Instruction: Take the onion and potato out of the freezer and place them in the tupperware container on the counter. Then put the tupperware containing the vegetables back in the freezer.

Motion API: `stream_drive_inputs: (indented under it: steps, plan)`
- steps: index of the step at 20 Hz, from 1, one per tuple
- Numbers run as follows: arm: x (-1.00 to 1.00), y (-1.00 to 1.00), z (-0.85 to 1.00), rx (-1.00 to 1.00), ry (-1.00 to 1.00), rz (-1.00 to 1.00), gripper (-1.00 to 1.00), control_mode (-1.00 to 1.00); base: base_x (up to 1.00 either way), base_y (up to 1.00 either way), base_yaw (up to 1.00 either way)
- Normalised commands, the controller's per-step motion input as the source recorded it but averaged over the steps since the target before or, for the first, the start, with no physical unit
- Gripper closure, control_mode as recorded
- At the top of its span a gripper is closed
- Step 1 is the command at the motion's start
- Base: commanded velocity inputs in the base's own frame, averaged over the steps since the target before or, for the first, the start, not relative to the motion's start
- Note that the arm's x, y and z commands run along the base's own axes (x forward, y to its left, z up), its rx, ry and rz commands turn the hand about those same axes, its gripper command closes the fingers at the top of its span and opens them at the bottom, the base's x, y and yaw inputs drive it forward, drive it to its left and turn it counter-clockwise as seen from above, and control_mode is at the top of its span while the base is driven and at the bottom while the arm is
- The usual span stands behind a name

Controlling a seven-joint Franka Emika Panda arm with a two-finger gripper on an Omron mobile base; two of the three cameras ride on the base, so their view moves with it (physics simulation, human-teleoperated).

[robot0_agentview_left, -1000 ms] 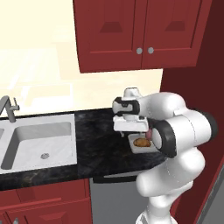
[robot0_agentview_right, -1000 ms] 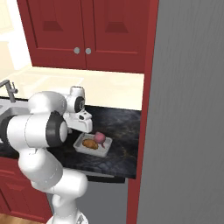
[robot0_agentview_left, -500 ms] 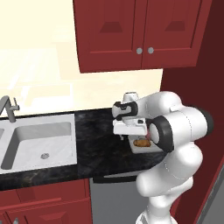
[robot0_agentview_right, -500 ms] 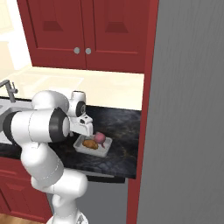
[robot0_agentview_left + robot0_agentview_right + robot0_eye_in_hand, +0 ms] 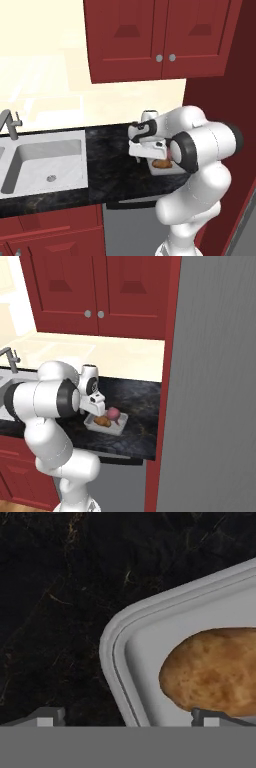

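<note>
The tupperware container [image 5: 106, 424] sits on the black tabletop [image 5: 140, 421], near its front edge and well apart from the sink [image 5: 42, 164]. Inside it lie the potato [image 5: 215, 671] and, beside that, the reddish onion [image 5: 113, 414]. The gripper [image 5: 127, 718] hangs over the container's rim with its fingers [image 5: 46, 716] spread wide and empty: one tip stands outside the tub over bare stone, the other inside, close against the potato. So the rim wall runs between the fingers, its line roughly along the direction they point. Both vegetables appear loaded; the likely next step is pinching that wall to lift the tub toward the freezer [image 5: 215, 381].
</note>
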Motion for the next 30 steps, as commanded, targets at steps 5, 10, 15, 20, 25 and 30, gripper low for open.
stream_drive_inputs:
  steps: [5,10,15,20,25,30]
  plan:
    - [-0.01,0.1,-0.33,-0.01,-0.12,-0.11,-1.0,-1.0,0.0,0.0,0.0]
    - [-0.17,0.03,-0.3,-0.03,-0.04,-0.05,-1.0,-1.0,0.0,0.0,0.0]
    - [-0.04,-0.18,-0.29,-0.11,0.02,-0.02,-1.0,-1.0,0.0,0.0,0.0]
    - [0.0,-0.23,-0.15,-0.24,0.07,0.01,-1.0,-1.0,0.0,0.0,0.0]
    - [0.0,-0.4,-0.52,-0.17,0.0,0.06,-1.0,-1.0,0.0,0.0,0.0]
    - [0.0,-0.19,-0.54,0.0,-0.02,0.09,1.0,-1.0,0.0,0.0,0.0]
